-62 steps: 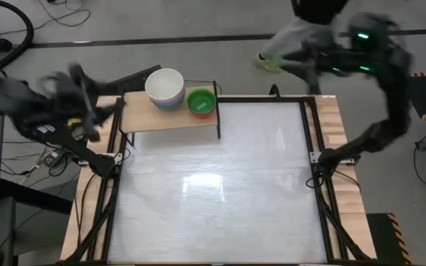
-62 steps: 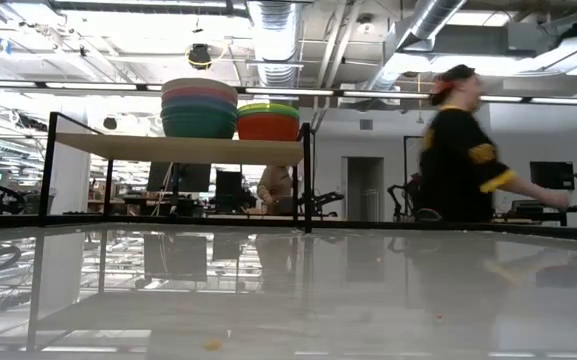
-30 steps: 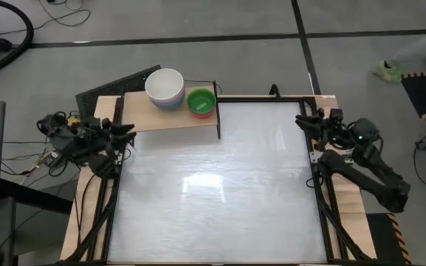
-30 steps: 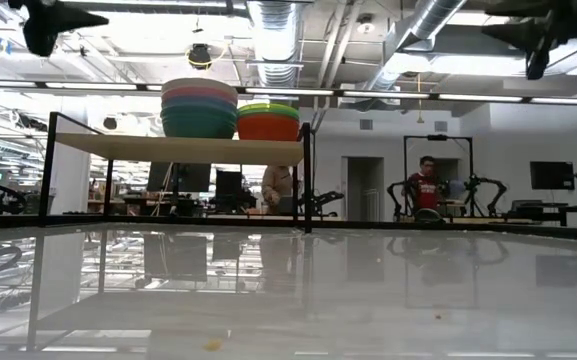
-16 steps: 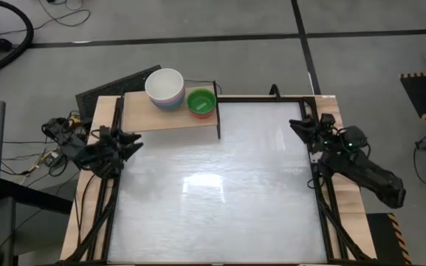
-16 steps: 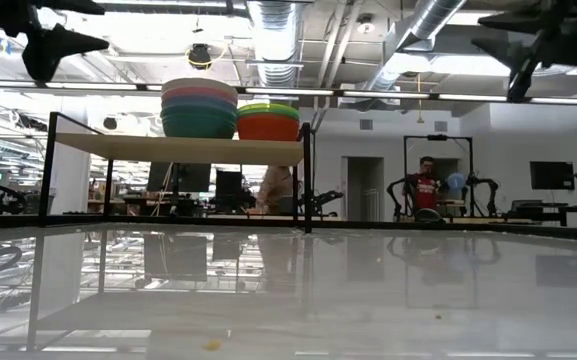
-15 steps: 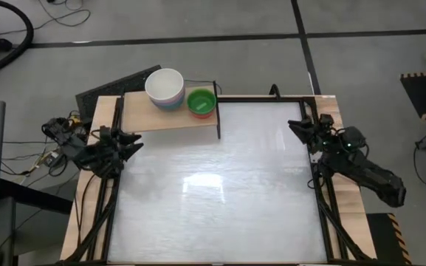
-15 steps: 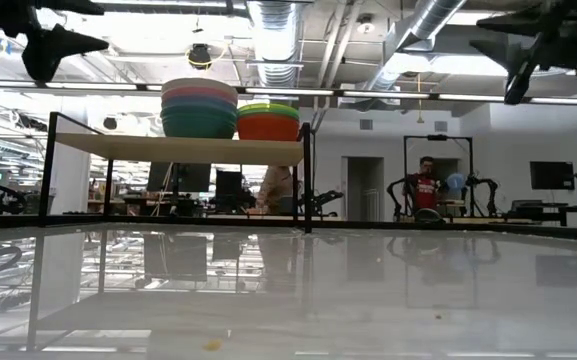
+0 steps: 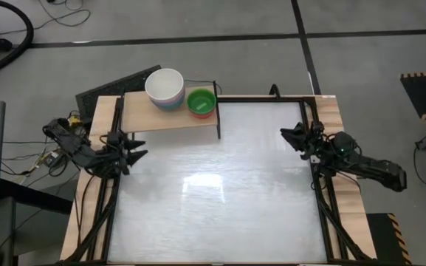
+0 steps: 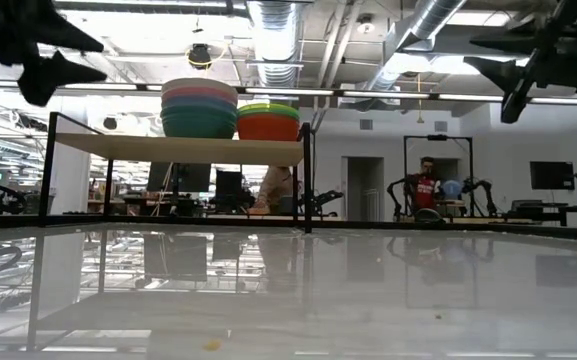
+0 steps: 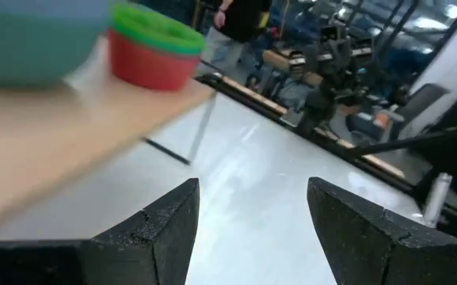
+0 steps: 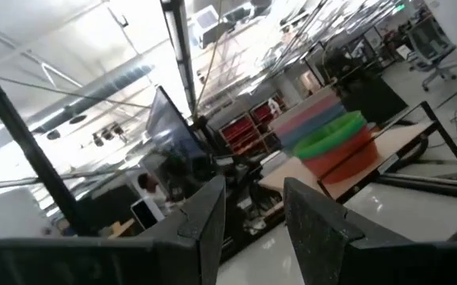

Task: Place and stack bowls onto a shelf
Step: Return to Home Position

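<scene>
The light-wood shelf (image 9: 170, 117) stands on black legs at the table's far left corner. On it rest two stacks of bowls: one with a cream-white bowl on top (image 9: 165, 87) over pink and cyan ones (image 10: 199, 108), and a lime bowl in a red one (image 10: 268, 121) to its right. My left gripper (image 9: 139, 149) hovers open over the table's left rail, near the shelf's front. My right gripper (image 9: 286, 137) hovers open over the right rail. Both are empty; in the wrist views the left gripper (image 11: 252, 202) and the right gripper (image 12: 252, 194) show bare gaps.
Black frame rails (image 9: 323, 192) and wooden side strips border the white tabletop (image 9: 213, 192). A dark panel (image 9: 109, 85) leans behind the shelf. A person (image 10: 428, 185) sits far back in the room. A black hose (image 9: 13, 29) lies on the floor beyond the far left.
Both arms have sunk and folded in. My left gripper has moved toward the table's near edge and a little right. My right gripper has swung toward the near edge over its rail. The bowl stacks have stayed put on the shelf.
</scene>
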`<state>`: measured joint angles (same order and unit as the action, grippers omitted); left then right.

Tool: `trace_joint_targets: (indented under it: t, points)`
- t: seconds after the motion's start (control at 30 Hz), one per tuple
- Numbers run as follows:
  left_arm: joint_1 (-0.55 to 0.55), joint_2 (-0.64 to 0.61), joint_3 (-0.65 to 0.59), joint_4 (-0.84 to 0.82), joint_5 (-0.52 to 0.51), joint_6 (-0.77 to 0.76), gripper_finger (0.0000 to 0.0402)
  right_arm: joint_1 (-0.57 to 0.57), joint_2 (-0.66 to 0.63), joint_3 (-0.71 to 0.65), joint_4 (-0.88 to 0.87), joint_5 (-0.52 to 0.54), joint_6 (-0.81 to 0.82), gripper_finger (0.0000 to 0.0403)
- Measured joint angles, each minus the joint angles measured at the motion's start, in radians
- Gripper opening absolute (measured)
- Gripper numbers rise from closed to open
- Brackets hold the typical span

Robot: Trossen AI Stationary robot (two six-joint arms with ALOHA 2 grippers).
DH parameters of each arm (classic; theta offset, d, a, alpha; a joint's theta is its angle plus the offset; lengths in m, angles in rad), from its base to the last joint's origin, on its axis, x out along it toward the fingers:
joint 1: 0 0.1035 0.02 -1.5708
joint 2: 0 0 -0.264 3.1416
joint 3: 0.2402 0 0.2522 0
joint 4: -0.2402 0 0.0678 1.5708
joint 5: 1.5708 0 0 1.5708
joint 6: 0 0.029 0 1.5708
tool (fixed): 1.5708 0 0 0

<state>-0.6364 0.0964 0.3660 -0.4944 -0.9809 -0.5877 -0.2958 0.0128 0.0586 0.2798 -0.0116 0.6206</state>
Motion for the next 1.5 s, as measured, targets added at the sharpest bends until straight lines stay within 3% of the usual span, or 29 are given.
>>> trace_joint_targets:
  t: [0.2, 0.3, 0.67, 0.77, 0.87, 1.03, 1.13, 1.3, 1.5]
  points:
    - [0.000, 0.001, -0.258, 0.448, 0.126, 0.054, 0.0222, 0.049, 0.000, 0.000, -0.012, 0.070, 0.018, 0.0155]
    - [0.000, 0.001, -0.327, 0.554, 0.177, 0.036, 0.0222, 0.058, -0.001, 0.000, -0.009, 0.068, 0.026, 0.0155]
    - [-0.010, 0.002, -0.355, 0.616, 0.208, 0.093, 0.0222, 0.157, -0.001, -0.024, -0.057, 0.021, -0.121, 0.0149]
    - [-0.010, 0.001, -0.356, 0.725, 0.375, 0.160, 0.0222, 0.200, 0.000, -0.050, -0.016, -0.051, -0.188, 0.0135]
    - [-0.011, 0.000, -0.356, 0.748, 0.507, 0.206, 0.0222, 0.252, 0.002, -0.050, -0.087, -0.089, -0.226, 0.0116]
    - [-0.010, 0.000, -0.356, 0.686, 0.450, 0.324, 0.0222, 0.332, 0.001, -0.050, -0.128, -0.043, -0.307, 0.0093]
    - [-0.010, 0.001, -0.356, 0.632, 0.456, 0.340, 0.0222, 0.356, 0.001, -0.050, -0.137, -0.021, -0.296, 0.0087]
    - [-0.010, 0.001, -0.357, 0.578, 0.557, 0.281, 0.0222, 0.376, 0.001, -0.051, -0.184, -0.018, -0.233, 0.0085]
    - [-0.010, 0.001, -0.358, 0.584, 0.576, 0.255, 0.0222, 0.389, 0.001, -0.051, -0.244, -0.012, -0.044, 0.0087]
